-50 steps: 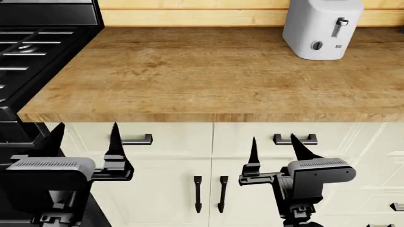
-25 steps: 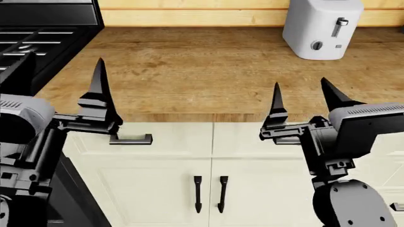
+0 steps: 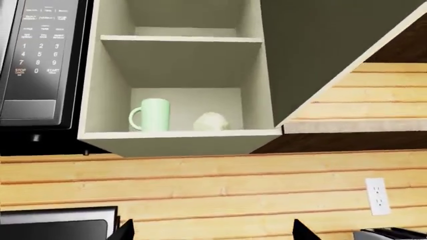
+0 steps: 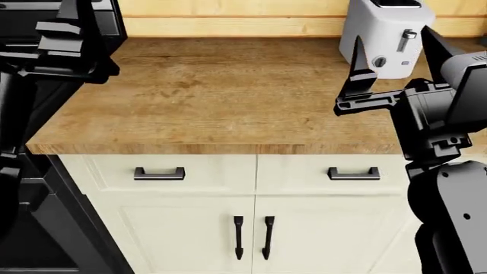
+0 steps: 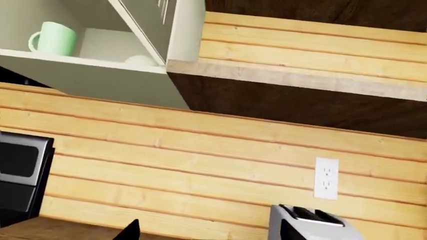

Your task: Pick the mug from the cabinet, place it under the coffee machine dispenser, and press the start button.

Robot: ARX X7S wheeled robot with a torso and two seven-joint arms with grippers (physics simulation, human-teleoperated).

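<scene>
Head view, 2 raised arms, right gripper (image 4: pixel 396 45) fingers (image 4: pixel 357 71) spread

Mint-green mug (image 3: pixel 155 115), white toaster (image 4: pixel 386 35), grained brown countertop (image 4: pixel 220 91), cream cabinet (image 3: pixel 180 80)

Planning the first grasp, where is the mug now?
Left wrist view shows the mug upright on the open wall cabinet's bottom shelf, beside a pale rounded object, right of the microwave.
</scene>
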